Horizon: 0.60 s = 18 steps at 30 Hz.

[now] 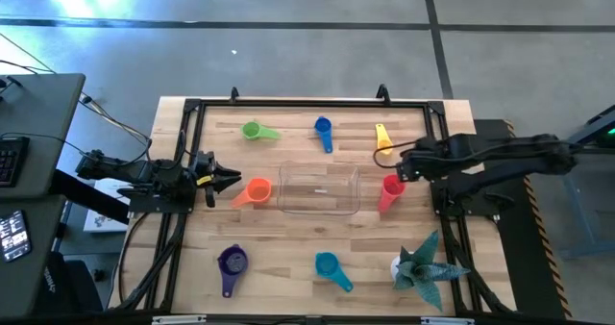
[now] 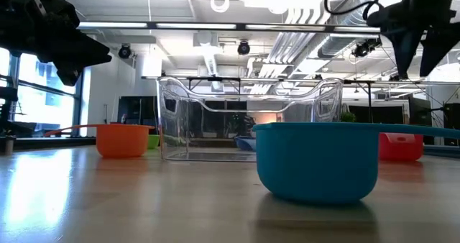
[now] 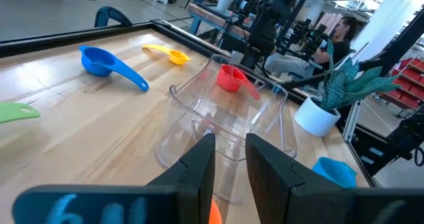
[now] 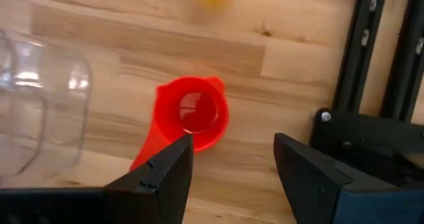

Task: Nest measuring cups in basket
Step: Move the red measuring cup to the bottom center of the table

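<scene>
Measuring cups lie scattered over the wooden table (image 1: 192, 267), all of them outside the clear basket (image 1: 319, 188) that sits empty mid-table. The orange cup (image 1: 256, 191) rests just beside the basket's left wall, and the left gripper (image 1: 229, 179) hovers just off it, its fingers only narrowly parted and holding nothing. On the opposite side the red cup (image 1: 390, 191) lies just off the basket's right wall; the right gripper (image 1: 404, 167) hangs over it with its fingers half open and empty. Along the far edge sit the green cup (image 1: 256, 131), the blue cup (image 1: 323, 131) and the yellow cup (image 1: 382, 137). Near the front edge are the purple cup (image 1: 232, 264) and the teal cup (image 1: 330, 267). A spiky potted plant (image 1: 423, 261) stands at the front right corner, well apart from both arms. Past the table, a person (image 3: 344, 35) sits among the workbenches.
</scene>
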{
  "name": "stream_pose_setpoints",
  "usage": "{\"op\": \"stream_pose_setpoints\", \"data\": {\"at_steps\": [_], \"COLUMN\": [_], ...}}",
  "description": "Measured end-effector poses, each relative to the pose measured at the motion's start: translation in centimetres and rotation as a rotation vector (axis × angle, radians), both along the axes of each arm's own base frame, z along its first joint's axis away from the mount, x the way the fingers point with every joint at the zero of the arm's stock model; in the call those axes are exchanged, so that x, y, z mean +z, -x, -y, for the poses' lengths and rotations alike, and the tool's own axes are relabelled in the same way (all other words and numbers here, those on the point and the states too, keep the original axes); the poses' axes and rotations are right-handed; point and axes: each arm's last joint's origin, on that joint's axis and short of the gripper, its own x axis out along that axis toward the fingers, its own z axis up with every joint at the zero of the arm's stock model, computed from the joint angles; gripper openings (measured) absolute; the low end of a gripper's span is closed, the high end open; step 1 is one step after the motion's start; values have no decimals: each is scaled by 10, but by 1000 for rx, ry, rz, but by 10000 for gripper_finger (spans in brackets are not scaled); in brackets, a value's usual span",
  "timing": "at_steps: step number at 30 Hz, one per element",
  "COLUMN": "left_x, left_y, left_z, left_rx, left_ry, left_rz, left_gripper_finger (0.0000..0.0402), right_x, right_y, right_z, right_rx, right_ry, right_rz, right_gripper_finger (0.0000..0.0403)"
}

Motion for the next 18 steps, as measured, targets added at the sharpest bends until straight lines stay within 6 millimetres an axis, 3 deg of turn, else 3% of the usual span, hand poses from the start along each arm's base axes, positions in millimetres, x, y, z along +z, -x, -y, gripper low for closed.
{"op": "stream_pose_setpoints", "data": {"at_steps": [18], "left_x": [0], "left_y": [0], "left_z": [0], "left_rx": [1], "left_ry": [-1], "left_rz": [-4], "left_gripper_finger": [74], "right_x": [-69], "right_y": [-16], "right_z": [0], "right_rx": [-34], "right_ry": [-89], "right_rz": [-60], "right_gripper_finger": [201]}}
